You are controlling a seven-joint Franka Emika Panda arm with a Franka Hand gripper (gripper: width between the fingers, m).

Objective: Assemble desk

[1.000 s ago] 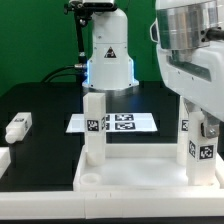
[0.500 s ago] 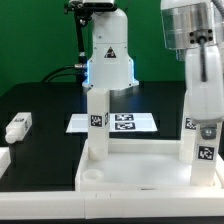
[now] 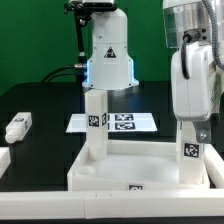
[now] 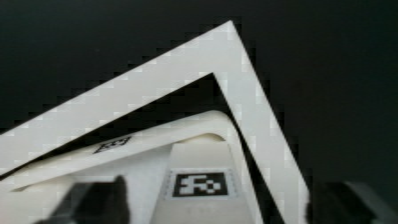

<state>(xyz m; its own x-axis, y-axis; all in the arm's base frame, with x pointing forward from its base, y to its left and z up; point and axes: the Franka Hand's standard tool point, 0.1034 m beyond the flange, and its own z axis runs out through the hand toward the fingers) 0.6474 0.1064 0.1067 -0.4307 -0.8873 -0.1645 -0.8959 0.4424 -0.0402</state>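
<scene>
Tool (image 3: 190, 128) is open, though just how far and whether it is still moving cannot be told; it is seen at right over a leg (image 3: 190, 152) standing in the top (image 3: 100, 176).

From my station the exterior view is bright and even, though coarse and soft. The white desk top (image 3: 150, 172) nearly blows out, its edges faint. The black table (image 3: 40, 115) shows a dull sheen. My wrist view is dim, contrasty and blurred.
</scene>
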